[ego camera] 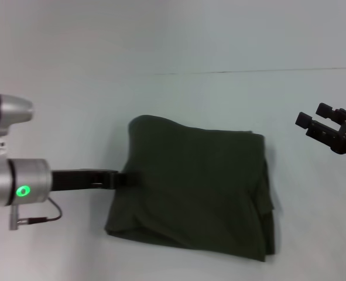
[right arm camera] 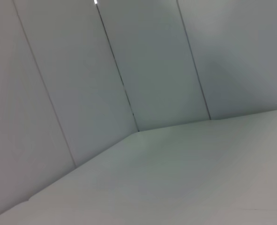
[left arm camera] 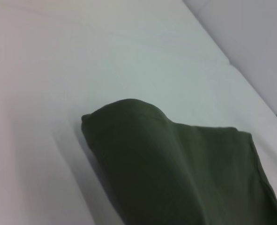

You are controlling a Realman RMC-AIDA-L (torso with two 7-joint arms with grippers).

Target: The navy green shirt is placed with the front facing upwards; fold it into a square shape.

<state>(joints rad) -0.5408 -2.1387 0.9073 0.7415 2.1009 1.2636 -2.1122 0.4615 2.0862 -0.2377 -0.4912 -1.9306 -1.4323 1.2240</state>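
Head view: the navy green shirt (ego camera: 196,187) lies folded into a rough square at the middle of the pale tabletop (ego camera: 178,99).
Shirt edges: the far-left corner bulges up in a rounded hump; the right side shows stacked layers slightly out of line; the near edge runs slanted.
Left tool (ego camera: 127,179): low at the shirt's left edge, its tip touching the cloth; whether its fingers are apart or together I cannot tell.
Left wrist view: the shirt (left arm camera: 175,173) with its raised corner, bare tabletop (left arm camera: 105,61) beyond it.
Right tool (ego camera: 324,123): held off to the right, well apart from the shirt, fingers spread with nothing between them.
Open room: bare tabletop far of the shirt and on both sides.
Right wrist view: only tabletop (right arm camera: 185,178) and wall panels (right arm camera: 82,70).
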